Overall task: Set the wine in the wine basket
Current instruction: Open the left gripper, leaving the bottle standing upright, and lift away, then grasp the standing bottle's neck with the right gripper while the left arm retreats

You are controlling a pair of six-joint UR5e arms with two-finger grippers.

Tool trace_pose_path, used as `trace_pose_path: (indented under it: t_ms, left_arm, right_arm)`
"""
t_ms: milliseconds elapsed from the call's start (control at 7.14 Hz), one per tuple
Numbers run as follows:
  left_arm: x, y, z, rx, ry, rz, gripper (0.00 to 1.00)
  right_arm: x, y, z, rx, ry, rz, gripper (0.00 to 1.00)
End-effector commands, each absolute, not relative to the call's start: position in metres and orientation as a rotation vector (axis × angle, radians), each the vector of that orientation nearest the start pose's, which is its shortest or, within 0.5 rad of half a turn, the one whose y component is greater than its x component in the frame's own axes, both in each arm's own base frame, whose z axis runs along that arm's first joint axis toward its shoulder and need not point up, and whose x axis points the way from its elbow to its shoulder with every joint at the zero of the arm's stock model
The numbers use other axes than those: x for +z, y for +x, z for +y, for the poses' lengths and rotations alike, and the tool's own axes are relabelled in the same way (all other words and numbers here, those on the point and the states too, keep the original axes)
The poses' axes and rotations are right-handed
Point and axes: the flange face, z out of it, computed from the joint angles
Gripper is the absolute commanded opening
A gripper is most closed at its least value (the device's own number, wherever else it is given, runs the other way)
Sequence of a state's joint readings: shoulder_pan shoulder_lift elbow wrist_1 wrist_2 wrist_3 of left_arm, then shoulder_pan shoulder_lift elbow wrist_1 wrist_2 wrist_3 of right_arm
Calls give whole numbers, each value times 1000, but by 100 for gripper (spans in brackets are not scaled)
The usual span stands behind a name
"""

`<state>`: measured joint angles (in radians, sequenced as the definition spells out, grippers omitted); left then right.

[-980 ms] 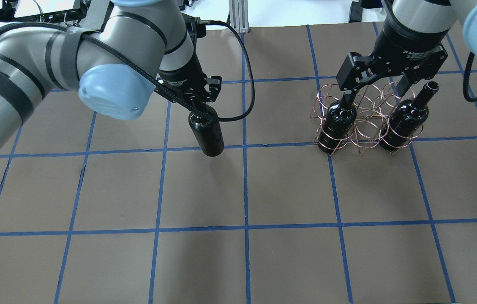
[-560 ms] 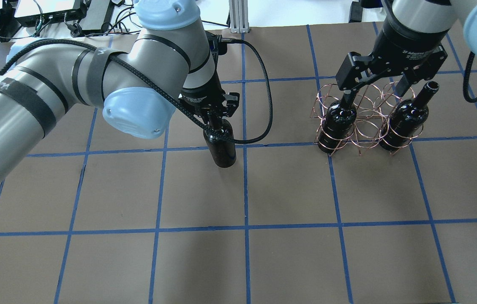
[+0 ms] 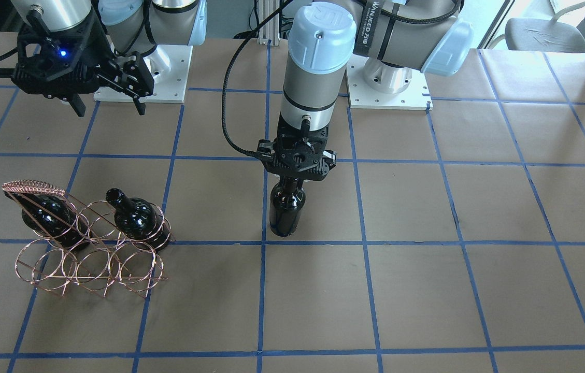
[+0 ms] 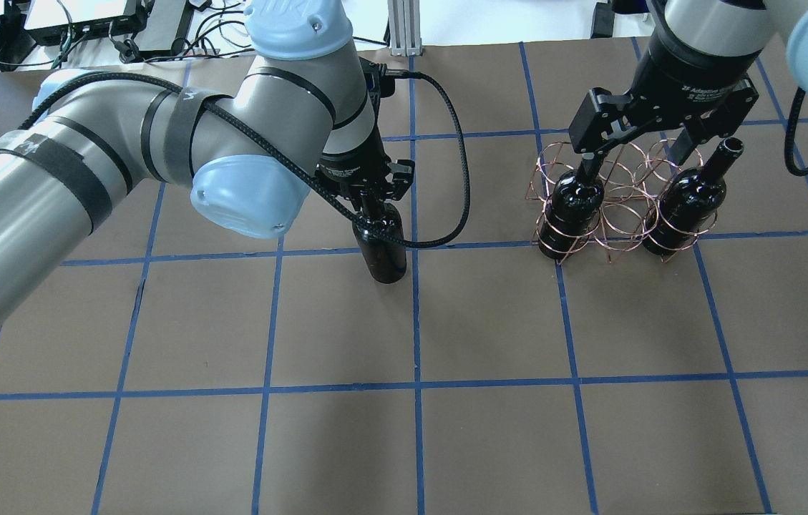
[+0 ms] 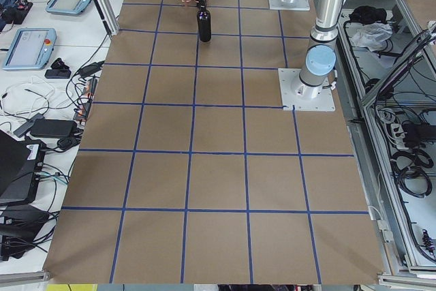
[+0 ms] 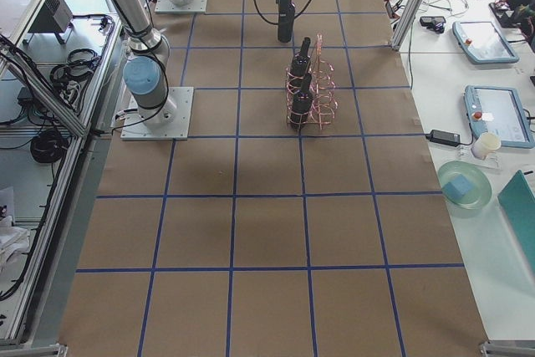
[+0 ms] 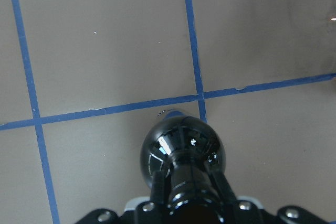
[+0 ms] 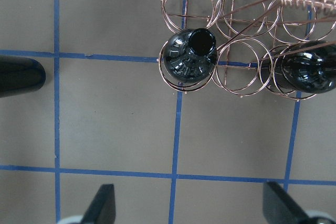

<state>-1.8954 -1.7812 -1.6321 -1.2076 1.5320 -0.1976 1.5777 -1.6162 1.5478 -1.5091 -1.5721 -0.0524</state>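
My left gripper (image 4: 373, 199) is shut on the neck of a dark wine bottle (image 4: 382, 250) and holds it upright near the table's middle, left of the wine basket. The bottle also shows in the front view (image 3: 286, 210) and in the left wrist view (image 7: 182, 150). The copper wire wine basket (image 4: 618, 207) holds two more dark bottles, one at its left (image 4: 575, 204) and one at its right (image 4: 690, 197). Its middle ring between them is empty. My right gripper (image 4: 636, 154) hangs open and empty above the basket's far side, as the right wrist view (image 8: 191, 208) also shows.
The table is brown paper with a blue tape grid (image 4: 416, 322). The basket's wrapped handle (image 3: 33, 185) arches over its rings. The arm bases (image 3: 388, 83) stand at the robot's side. Screens and cables lie on side benches (image 6: 493, 110) beyond the table.
My left arm has carried the bottle to the right and a little nearer, toward the basket. The right arm and the basket have not moved.
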Motion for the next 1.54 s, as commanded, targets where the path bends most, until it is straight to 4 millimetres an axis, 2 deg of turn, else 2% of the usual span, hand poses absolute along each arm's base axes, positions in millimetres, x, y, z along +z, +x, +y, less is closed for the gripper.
trace_pose_path:
  t_ms: [0, 140, 420, 560, 700, 840, 980, 1120, 1260, 1400]
  left_arm:
    - [387, -312, -498, -120, 179, 3192, 100]
    - [391, -311, -494, -115, 176, 3191, 100]
    - [417, -303, -496, -146, 85, 3208, 100]
    - [448, -291, -505, -220, 47, 3213, 100]
    - [488, -269, -516, -237, -23, 3214, 100]
    - [512, -236, -531, -268, -109, 3206, 100]
    - [523, -191, -545, -287, -235, 3193, 100]
    - [528, -143, -558, -308, -269, 3177, 100]
    - [526, -91, -568, -288, -185, 3153, 100]
    - [529, -35, -571, -287, -157, 3127, 100]
  right_arm:
    - [516, 139, -469, -10, -48, 3149, 100]
    - [514, 135, -473, -10, -20, 3149, 100]
    - [516, 139, -470, -12, -41, 3140, 100]
    - [517, 139, -468, -5, -53, 3144, 100]
    - [513, 140, -460, 83, -39, 3142, 100]
    - [510, 146, -458, 114, -33, 3099, 100]
    - [513, 155, -462, 107, 51, 3037, 100]
    - [511, 176, -477, 47, 108, 3012, 100]
    - [509, 228, -482, 4, 19, 3062, 100]
    - [493, 290, -485, -54, -23, 3144, 100]
